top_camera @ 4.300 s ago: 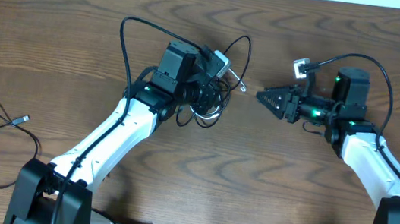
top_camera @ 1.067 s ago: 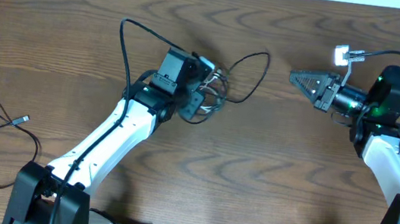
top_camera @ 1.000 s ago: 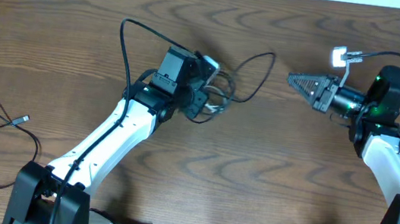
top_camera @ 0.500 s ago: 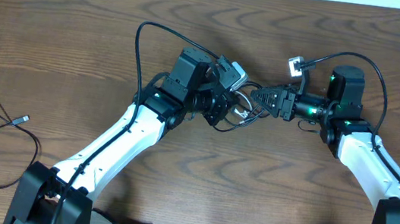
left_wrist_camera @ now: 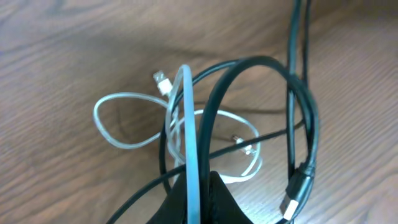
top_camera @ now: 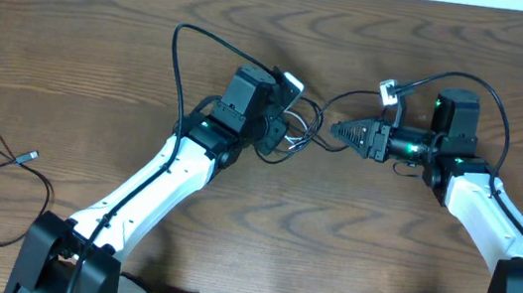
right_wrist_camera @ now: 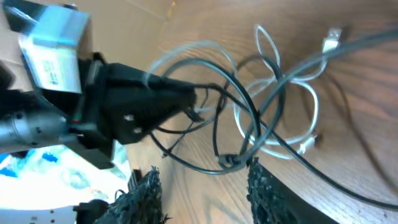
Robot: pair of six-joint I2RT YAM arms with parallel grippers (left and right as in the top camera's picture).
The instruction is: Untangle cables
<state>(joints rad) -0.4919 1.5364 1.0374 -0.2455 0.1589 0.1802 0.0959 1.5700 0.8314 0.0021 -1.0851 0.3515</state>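
Overhead: left claw (top_camera: 276, 138) clenched on cables (left_wrist_camera: 249, 61); right claw (top_camera: 336, 131) parted, empty.

The tabletop (top_camera: 72, 63) was matt brown wood with bold grain. The cables (left_wrist_camera: 261, 60) wore smooth plastic sheaths, the white cord (left_wrist_camera: 189, 137) faintly glossy.

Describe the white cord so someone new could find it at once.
Look to the middle of the wooden table, where the left pincer grips a tangle of cords. Looping through that tangle is the white cord: the only pale one among black cords.
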